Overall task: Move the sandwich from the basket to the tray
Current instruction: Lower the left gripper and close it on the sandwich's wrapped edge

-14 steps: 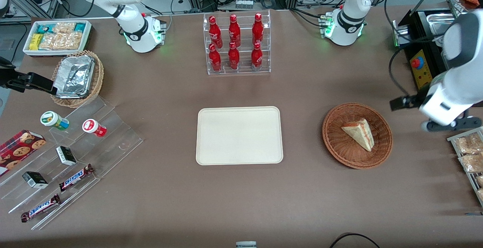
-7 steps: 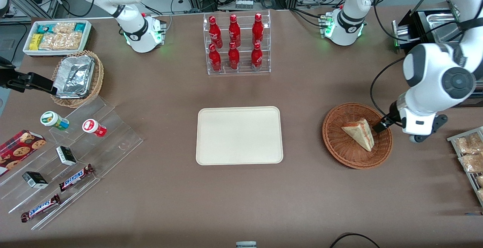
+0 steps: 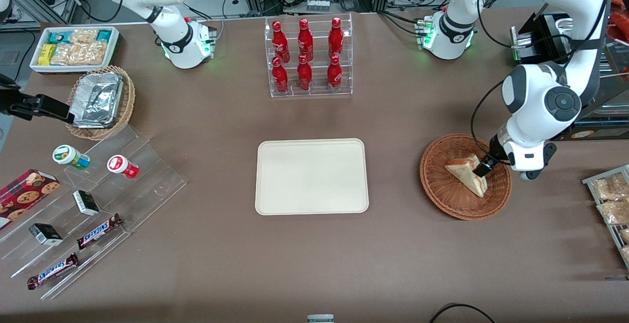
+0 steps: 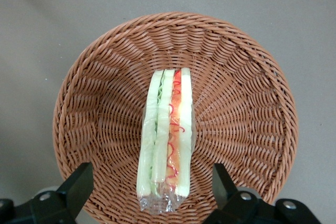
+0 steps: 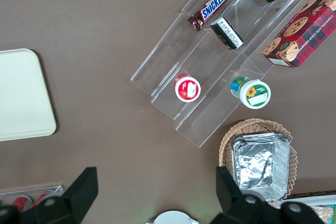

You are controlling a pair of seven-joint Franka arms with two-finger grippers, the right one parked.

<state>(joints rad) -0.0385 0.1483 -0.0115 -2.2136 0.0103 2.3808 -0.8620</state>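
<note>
1. Sandwich (image 4: 167, 139) lay wrapped in clear film in the round brown wicker basket (image 3: 442, 192), its cut edge with green and red filling facing up.
2. The gripper (image 4: 152, 188) hung just above the basket, its two fingers (image 4: 77, 182) spread wide, one on each side of the sandwich, gripping nothing.
3. The cream tray (image 3: 311, 176) sat on the brown table (image 3: 393, 254) near the basket, toward the parked arm's end, with nothing on it.
4. A clear rack (image 3: 310, 57), farther from the front camera than the tray, held six red bottles (image 3: 304, 73).
5. A lighter wicker basket (image 3: 100, 102) held foil containers; a white bin (image 3: 74, 47) held snack packets.
</note>
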